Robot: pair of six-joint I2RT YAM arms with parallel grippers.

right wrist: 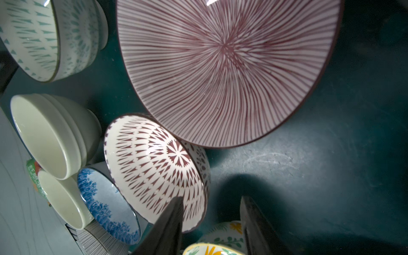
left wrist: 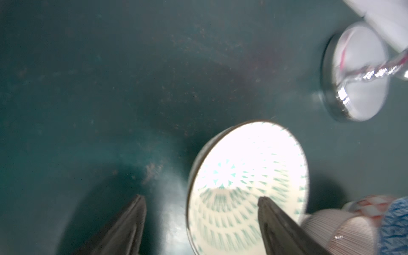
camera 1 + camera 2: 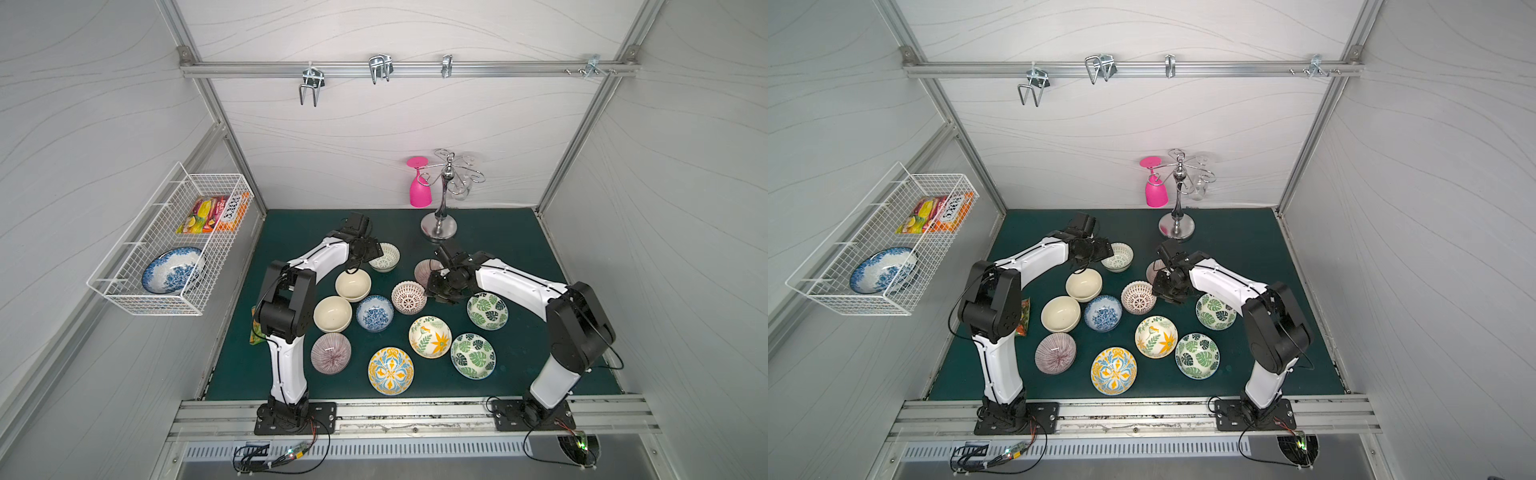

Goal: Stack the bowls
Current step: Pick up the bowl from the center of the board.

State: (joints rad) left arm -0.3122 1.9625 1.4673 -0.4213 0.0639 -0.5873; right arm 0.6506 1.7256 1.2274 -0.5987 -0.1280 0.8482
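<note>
Left wrist view: left pincer [image 2: 201, 196] wide open, empty; teal lattice bowl [image 2: 247, 167] just ahead. Right pincer [image 1: 212, 197] partly open, empty, beside red lattice bowl [image 1: 154, 167]. Only one cream pair [image 3: 353, 284] looks nested; the other bowls sit single on the worktop [image 3: 498, 232].

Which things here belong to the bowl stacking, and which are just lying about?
Belong: cream bowls; lattice bowls; striped bowls; blue-and-white bowl; leaf bowls; floral bowls.

Lying about: blue-and-white dish in the wire basket; snack packet; pink glass; glass stand; loose packet.
</note>
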